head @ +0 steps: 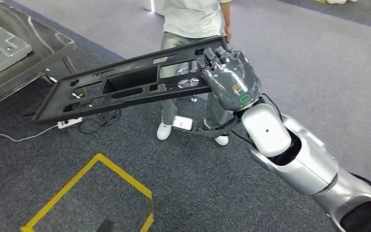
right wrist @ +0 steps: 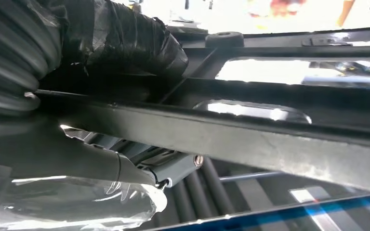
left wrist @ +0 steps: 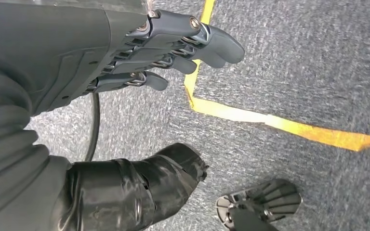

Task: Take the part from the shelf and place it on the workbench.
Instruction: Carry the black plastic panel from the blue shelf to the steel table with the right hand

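The right hand (head: 232, 77) is gripping one end of the long black plastic panel with cut-outs (head: 125, 84), carrying it in mid-air towards the metal worktop (head: 38, 36). Setting down is remaining. The left hand (left wrist: 139, 53) is hanging, fingers loosely extended, holding nothing.

A metal desk (head: 53, 36) is seen at upper left, a grey panel (head: 0, 46) laid on it; yellow tape (head: 96, 183) is stuck on the carpet floor (head: 212, 183).
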